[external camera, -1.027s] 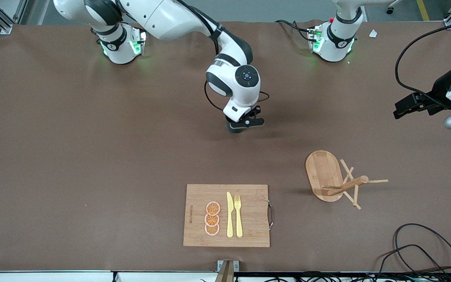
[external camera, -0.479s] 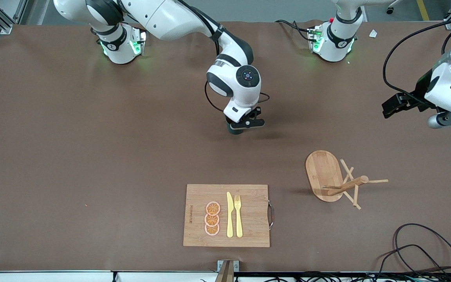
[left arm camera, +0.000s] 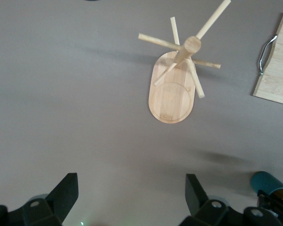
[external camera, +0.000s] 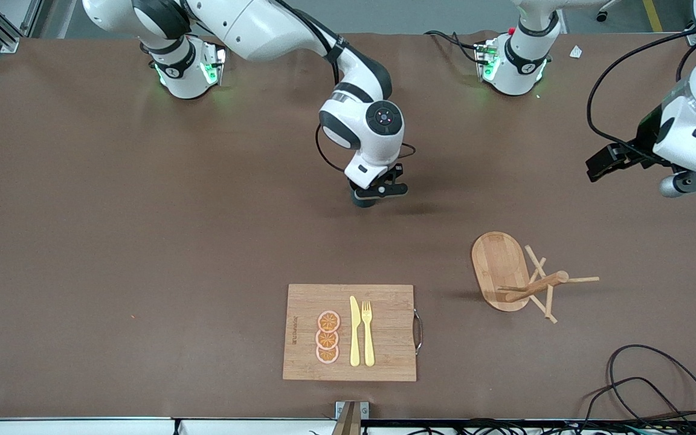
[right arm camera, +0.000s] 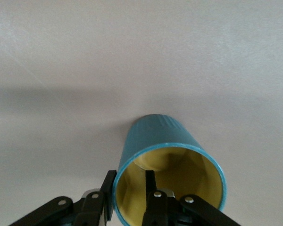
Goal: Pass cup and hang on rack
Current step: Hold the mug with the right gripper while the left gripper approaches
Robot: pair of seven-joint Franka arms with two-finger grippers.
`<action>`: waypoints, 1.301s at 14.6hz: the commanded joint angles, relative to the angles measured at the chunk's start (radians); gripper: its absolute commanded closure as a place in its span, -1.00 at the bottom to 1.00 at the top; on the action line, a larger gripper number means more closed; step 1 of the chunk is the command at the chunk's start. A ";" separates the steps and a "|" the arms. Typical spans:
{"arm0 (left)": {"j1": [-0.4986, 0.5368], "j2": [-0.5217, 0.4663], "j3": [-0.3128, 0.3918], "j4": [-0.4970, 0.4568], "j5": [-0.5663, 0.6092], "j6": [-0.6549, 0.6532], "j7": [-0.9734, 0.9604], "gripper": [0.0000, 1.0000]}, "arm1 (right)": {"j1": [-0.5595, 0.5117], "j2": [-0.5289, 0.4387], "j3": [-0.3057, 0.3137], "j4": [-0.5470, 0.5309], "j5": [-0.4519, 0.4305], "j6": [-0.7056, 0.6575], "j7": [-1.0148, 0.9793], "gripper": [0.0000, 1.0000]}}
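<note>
Both parted: right gripper (right arm camera: 129, 181) astride ribbed cup (right arm camera: 160, 132) rim, left gripper (left arm camera: 132, 179) above table (external camera: 142, 211).

Bare table (external camera: 142, 241) around upright cup (right arm camera: 170, 160)

Honestly not much to read here. The only lettering I can spot is a small dark brand mark printed sideways on the bamboo cutting board (external camera: 350, 332), along its edge toward the right arm's end of the table (external camera: 82, 241), just beside the three orange slices (external camera: 328, 337). It's too tiny to make out the actual letters, so I can't tell what it says. No other labels, numbers or signs are legible in any view.
</note>
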 commanded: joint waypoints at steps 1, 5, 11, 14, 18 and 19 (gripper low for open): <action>-0.004 -0.014 -0.047 0.001 0.023 -0.025 -0.088 -1.00 | -0.001 0.003 -0.003 0.050 -0.012 -0.079 0.015 0.35; -0.004 -0.014 -0.104 0.001 0.037 -0.034 -0.182 -1.00 | -0.009 0.003 -0.002 0.087 -0.011 -0.142 0.010 0.28; -0.005 -0.014 -0.147 0.001 0.045 -0.039 -0.234 -1.00 | -0.043 -0.019 0.010 0.094 -0.002 -0.191 -0.011 -1.00; -0.005 -0.012 -0.162 0.001 0.046 -0.039 -0.263 -1.00 | -0.090 -0.091 0.014 0.094 0.096 -0.207 -0.012 -1.00; -0.007 -0.006 -0.224 -0.002 0.049 -0.039 -0.357 -1.00 | -0.187 -0.265 0.007 0.085 0.134 -0.438 -0.012 -1.00; -0.007 -0.005 -0.236 -0.002 0.049 -0.038 -0.378 -1.00 | -0.213 -0.317 0.004 0.084 0.126 -0.504 -0.012 -1.00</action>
